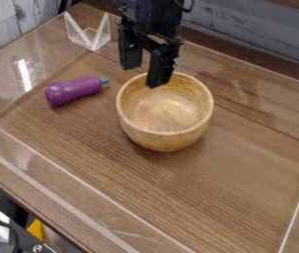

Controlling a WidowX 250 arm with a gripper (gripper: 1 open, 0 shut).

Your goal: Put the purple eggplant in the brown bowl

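Eggplant (pixel 74 91) lies on the table (pixel 231 188) left of the bowl (pixel 165 110), while the empty gripper (pixel 146 64) hangs with jaws spread above the bowl's far-left rim.

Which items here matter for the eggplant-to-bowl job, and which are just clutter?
Job:
- purple eggplant, lying on the table left of the bowl
- brown bowl, nothing in it
- gripper, jaws open, above the bowl's far-left rim, holding nothing

Lying about:
- clear plastic stand at the back
- clear tray wall around the tabletop
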